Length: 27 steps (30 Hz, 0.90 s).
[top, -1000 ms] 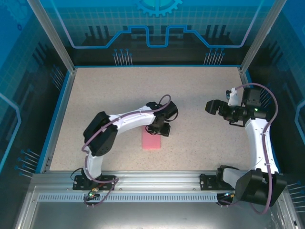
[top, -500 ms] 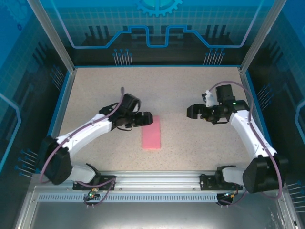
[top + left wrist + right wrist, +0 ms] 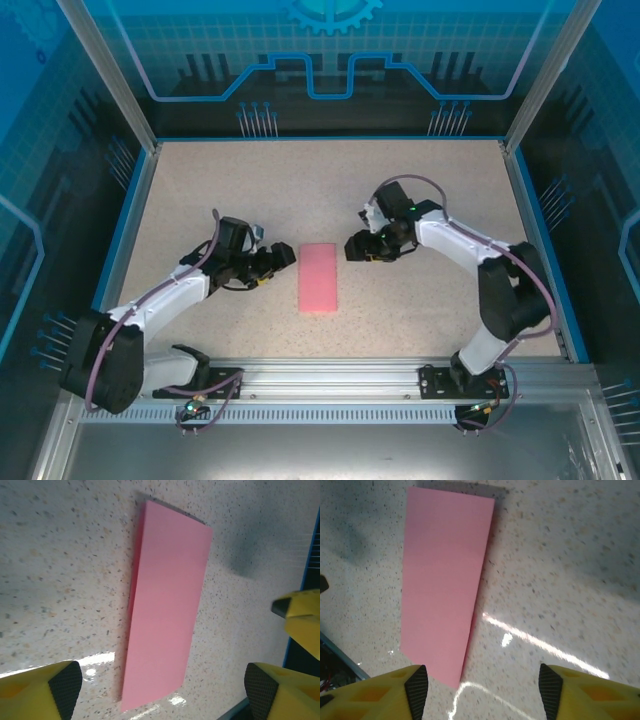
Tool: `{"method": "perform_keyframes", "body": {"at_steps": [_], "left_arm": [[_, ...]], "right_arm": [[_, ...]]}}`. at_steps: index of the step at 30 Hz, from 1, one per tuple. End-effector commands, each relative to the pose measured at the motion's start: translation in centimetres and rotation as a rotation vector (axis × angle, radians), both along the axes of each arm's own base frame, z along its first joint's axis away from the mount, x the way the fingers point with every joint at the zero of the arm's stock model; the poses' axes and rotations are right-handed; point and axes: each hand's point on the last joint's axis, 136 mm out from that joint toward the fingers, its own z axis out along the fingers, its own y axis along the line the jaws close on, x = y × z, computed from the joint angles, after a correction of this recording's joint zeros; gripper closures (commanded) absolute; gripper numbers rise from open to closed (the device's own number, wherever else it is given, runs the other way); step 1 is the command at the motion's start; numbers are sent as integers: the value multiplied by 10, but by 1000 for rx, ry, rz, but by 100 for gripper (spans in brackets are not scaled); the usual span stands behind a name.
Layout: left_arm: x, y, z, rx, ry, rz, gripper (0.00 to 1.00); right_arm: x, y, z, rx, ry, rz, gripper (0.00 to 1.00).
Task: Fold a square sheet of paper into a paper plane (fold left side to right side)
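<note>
Folded pink sheet of paper [image 3: 319,279] flat on table [image 3: 300,190]. Left gripper [image 3: 284,256] just left of sheet, right gripper [image 3: 353,247] just right. Jaws of both spread, pinching nothing.

Top external camera: mounted high behind the arm bases [image 3: 196,378], looking down over the whole table [image 3: 200,180]. Left and right wrist cameras: close above it, facing down from opposite sides. All three views share the folded pink paper [image 3: 319,278]

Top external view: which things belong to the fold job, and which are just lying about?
Job: pink paper, folded into a narrow rectangle; left gripper, open; right gripper, open.
Other: speckled table; aluminium rail at the near edge.
</note>
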Motion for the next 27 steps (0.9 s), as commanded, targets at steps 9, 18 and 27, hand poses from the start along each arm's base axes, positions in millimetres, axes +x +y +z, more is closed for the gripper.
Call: {"method": "perform_keyframes", "body": {"at_steps": [9, 18, 27], "left_arm": [[4, -17, -21, -85, 75, -43, 14], [3, -21, -33, -71, 113, -56, 14], [1, -30, -42, -66, 143, -85, 14]], "right_arm": [[46, 59, -30, 46, -7, 59, 60], [48, 74, -53, 46, 43, 88, 70], [45, 65, -77, -32, 75, 95, 71]]}}
